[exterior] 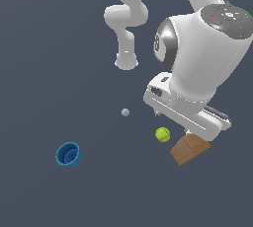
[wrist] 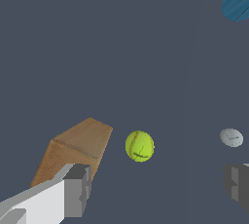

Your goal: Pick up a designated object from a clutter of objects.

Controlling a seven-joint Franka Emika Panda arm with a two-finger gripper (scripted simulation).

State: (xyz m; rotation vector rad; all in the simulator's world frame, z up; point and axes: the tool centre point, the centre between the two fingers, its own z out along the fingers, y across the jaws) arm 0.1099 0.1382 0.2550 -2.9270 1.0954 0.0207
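One brown box, one yellow-green ball, one blue cup, one small grey ball.

Plain brown box, yellow-green ball, blue cup, white arm

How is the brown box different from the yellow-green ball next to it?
The brown box is flat-faced with sharp edges; the yellow-green ball is round with dark seam lines. The box is plain cardboard brown, the ball bright yellow-green. The box is clearly the larger of the two. In the exterior view the arm's hand partly overlaps the box, while the ball shows whole. Both rest on the same dark surface, close together but apart.
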